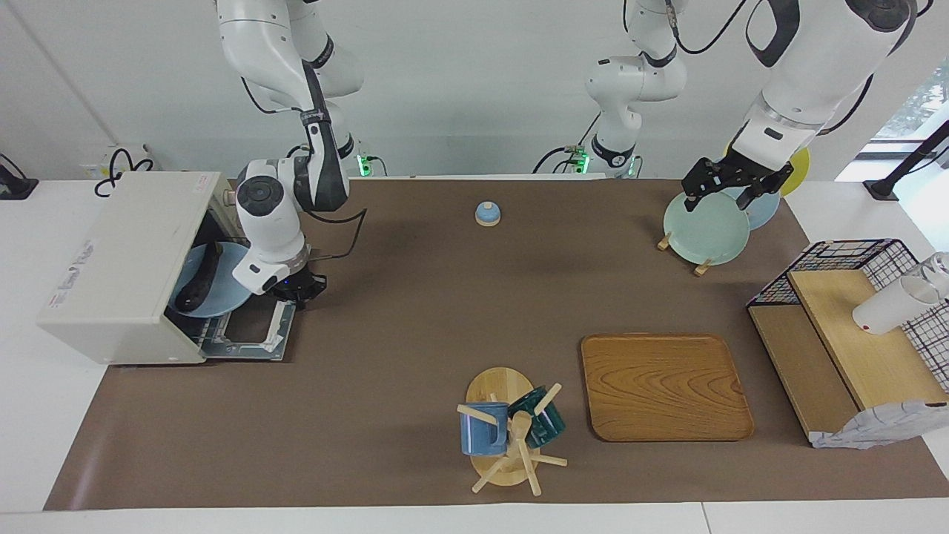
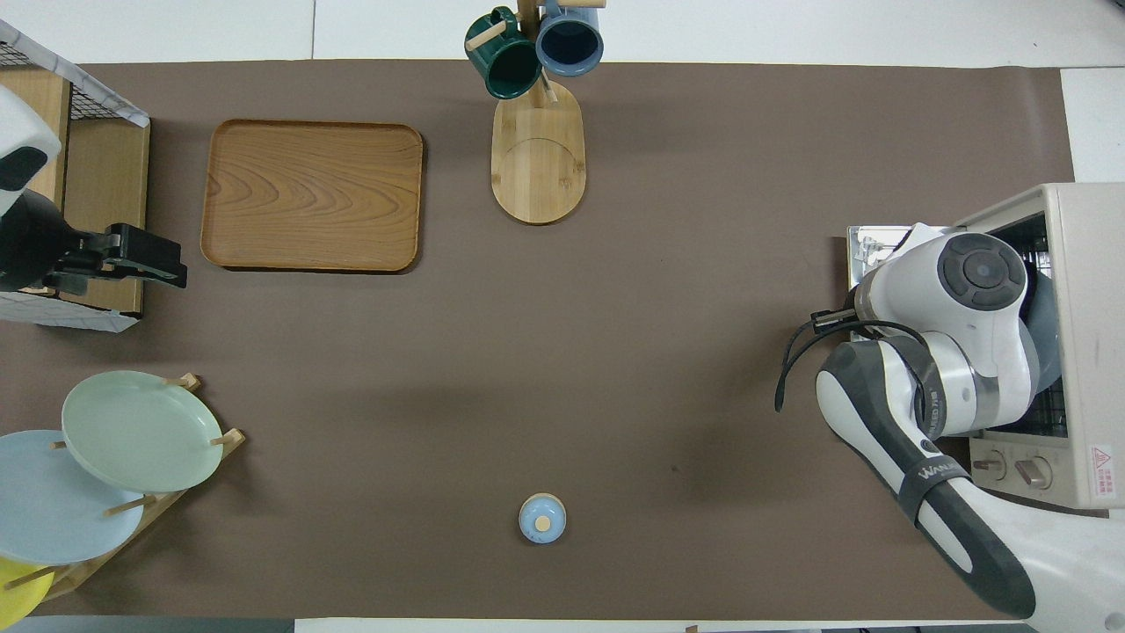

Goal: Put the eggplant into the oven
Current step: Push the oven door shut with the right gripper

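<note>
The off-white oven (image 1: 118, 259) stands at the right arm's end of the table, its door (image 1: 248, 334) dropped flat open. The dark eggplant (image 1: 199, 283) lies on a light blue plate (image 1: 231, 276) inside the oven. My right gripper (image 1: 296, 288) is low, at the middle of the open door's outer edge, apart from the eggplant. In the overhead view the right arm covers that gripper and the eggplant; the oven (image 2: 1085, 308) shows beside it. My left gripper (image 1: 723, 194) waits open and empty high up between the tray and the plate rack.
A small blue bell (image 1: 487, 213) sits mid-table near the robots. A rack with a green plate (image 1: 704, 226) is nearer to the robots than the left gripper. A wooden tray (image 1: 663, 386), a mug tree (image 1: 511, 430) and a wire-mesh basket (image 1: 852, 326) lie farther out.
</note>
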Available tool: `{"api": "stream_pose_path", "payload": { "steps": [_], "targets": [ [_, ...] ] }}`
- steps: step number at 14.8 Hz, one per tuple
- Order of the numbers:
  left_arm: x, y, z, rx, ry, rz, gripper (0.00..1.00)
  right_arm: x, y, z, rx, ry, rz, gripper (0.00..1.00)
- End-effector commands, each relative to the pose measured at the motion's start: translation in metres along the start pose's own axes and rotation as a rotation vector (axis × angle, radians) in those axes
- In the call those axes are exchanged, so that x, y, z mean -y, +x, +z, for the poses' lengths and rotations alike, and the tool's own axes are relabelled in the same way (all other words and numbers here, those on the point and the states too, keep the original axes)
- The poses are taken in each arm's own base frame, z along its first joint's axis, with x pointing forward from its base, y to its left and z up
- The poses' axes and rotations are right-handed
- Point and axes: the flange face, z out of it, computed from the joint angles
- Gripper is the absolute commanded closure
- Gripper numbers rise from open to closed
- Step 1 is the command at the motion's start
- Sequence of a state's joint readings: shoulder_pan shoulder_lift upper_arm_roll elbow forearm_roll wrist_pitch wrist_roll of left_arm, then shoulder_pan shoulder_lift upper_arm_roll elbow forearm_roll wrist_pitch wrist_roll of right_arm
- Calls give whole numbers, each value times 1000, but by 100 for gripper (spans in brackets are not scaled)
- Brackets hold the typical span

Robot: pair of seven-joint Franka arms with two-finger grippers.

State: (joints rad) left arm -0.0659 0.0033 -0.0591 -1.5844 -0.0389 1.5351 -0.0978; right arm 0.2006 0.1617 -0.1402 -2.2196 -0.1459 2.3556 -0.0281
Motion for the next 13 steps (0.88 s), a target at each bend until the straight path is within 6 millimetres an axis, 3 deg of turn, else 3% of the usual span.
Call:
{"api": "stream_pose_path", "payload": {
  "steps": [1,4,6,7,10,13],
  "targets": [
    [1,-2,-1,6,-5,-12,0,-20,14,-28,23,-72,-62,100],
    [2,-1,0,8,-5,-13,0,-42,24,-73,61,-82,-122,100],
    [1,-2,-2,5,-5,-11,0,-72,19,-94,57,-77,-128,100],
    [1,-1,-1,6,-5,-12,0,-78,14,-105,50,-75,-143,100],
    [2,-2,-1,6,-5,-13,0,-99,-1,-124,56,-68,-138,100],
    [2,-1,-1,6,-5,-13,0,-135,-15,-126,61,-57,-164,100]
  ]
}}
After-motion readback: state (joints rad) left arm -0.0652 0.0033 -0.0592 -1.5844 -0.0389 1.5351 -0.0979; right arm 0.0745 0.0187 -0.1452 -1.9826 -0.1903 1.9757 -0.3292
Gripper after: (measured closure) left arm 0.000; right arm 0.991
